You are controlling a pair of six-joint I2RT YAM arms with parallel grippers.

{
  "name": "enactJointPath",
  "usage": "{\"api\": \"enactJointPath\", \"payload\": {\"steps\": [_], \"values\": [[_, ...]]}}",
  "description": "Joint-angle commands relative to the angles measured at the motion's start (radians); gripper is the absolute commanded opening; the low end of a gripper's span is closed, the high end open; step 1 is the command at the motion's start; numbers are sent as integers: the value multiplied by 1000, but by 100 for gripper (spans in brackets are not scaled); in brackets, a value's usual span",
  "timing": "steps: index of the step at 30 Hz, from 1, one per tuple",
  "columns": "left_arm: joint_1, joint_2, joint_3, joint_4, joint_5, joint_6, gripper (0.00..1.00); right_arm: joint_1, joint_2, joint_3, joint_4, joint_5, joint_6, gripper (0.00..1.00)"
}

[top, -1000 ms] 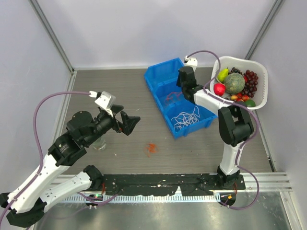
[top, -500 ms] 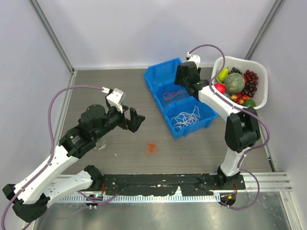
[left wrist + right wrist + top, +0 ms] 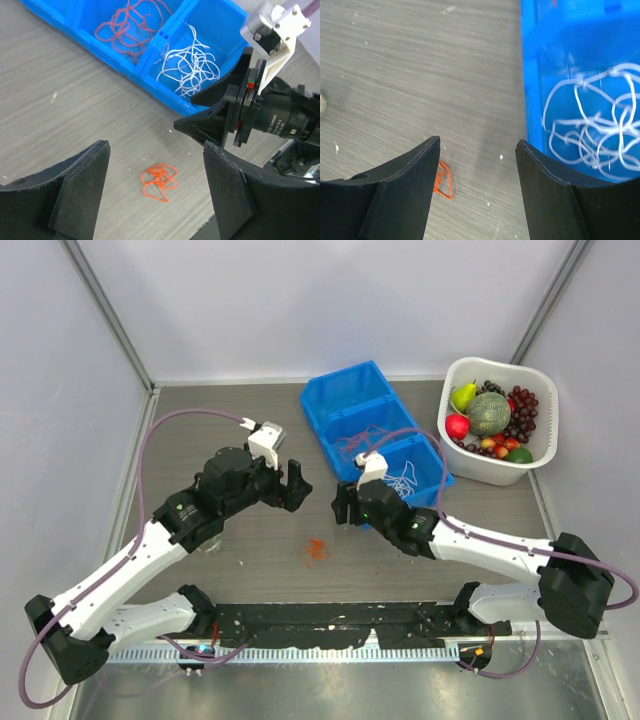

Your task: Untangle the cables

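Nearest you, the orange-red cable lies as a small knotted curl on the bare counter, and nothing touches it. Just beyond it the left pincer and the right pincer face each other, near but apart. Both stand wide and hold nothing. From the left wrist the curl sits centred under the spread fingers. From the right wrist it shows only at the edge of one finger, so I judge the left arm better lined up.

Lower the left pincer first and take one outer loop. The cord is thin and lies flat, so the fingertips need to come right down to the counter. Then bring the right pincer to a loop on the opposite side and draw the two apart slowly. Mind the small gap between the two heads as you descend.

Farther back, the blue bin holds the white cable in its nearest compartment and the pinkish cable in the middle one. The fruit basket stands beyond on the right.

Half a second ago the right arm was reared over the far part of the bin. It now stretches low across the bin's front corner. The left arm has reached further toward the centre, and the orange-red curl has not shifted
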Motion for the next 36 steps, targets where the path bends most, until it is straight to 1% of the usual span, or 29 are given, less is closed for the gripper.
{"api": "enactJointPath", "payload": {"steps": [1,4,7,8,10,11,14,16,18,19,21,24,26,27,29,33,36], "values": [[3,13,21,2,58,-132,77,-10,-90,-141,191,-46,140,67],[3,-7,-58,30,48,-225,73,-13,-99,-222,271,-92,158,67],[3,-28,-176,89,7,-309,74,-12,-110,-271,297,-86,169,67],[1,-27,-218,111,-1,-336,76,-13,-114,-285,321,-84,172,67],[1,-10,-270,155,-4,-380,76,-13,-123,-313,352,-90,178,67],[3,5,-279,157,5,-391,75,-13,-127,-319,352,-92,177,67],[3,77,-272,140,20,-397,67,-13,-124,-328,346,-112,184,65],[3,128,-276,155,25,-400,62,-13,-117,-351,383,-144,198,58],[3,165,-296,204,30,-419,58,-13,-113,-371,415,-185,204,54],[3,188,-307,238,81,-428,57,-13,-110,-376,418,-214,203,52],[3,238,-313,281,128,-446,58,-13,-102,-391,453,-262,198,51],[0,315,-304,306,146,-442,61,-15,-79,-408,481,-308,183,51],[-2,355,-304,314,145,-443,60,-9,-68,-410,484,-330,174,51],[-2,367,-305,317,146,-448,58,-7,-67,-408,483,-336,172,51],[-3,390,-307,324,152,-454,50,11,-70,-405,475,-325,175,51],[-11,384,-333,332,134,-471,49,25,-90,-407,466,-297,180,51],[-16,380,-373,373,143,-500,51,31,-88,-403,456,-282,180,51]]}}
